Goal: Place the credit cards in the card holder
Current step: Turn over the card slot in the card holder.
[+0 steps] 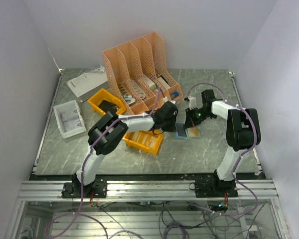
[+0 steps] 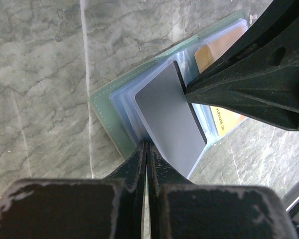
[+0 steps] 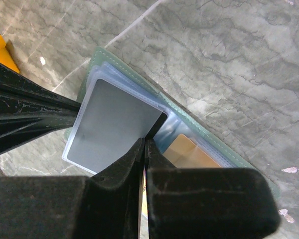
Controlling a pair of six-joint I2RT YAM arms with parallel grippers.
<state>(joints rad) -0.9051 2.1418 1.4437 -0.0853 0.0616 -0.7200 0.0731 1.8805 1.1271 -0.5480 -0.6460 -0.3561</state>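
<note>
Our left claw (image 2: 147,149) pinches the open card holder (image 2: 105,115) while our right claw (image 3: 144,144) is at the middle of the grey card's long edge

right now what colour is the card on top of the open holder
Grey card, clearest in left wrist view.

Card holder (image 1: 188,132) lies open on the table (image 1: 60,149), right of centre and just right of the nearer bin (image 1: 144,141). My left gripper (image 1: 177,124) comes in from its left and my right gripper (image 1: 190,124) from behind-right, tips nearly meeting over it.

Left fingers close on the holder's sleeve edge. First credit card (image 2: 169,119) sits on the left half, with the right fingers at the middle of its long edge. Second credit card (image 2: 215,50) lies in the right half.

File rack (image 1: 139,62) stands behind, with the farther bin (image 1: 105,102) at its left front. Tray (image 1: 69,118) and papers (image 1: 87,80) are far left.
</note>
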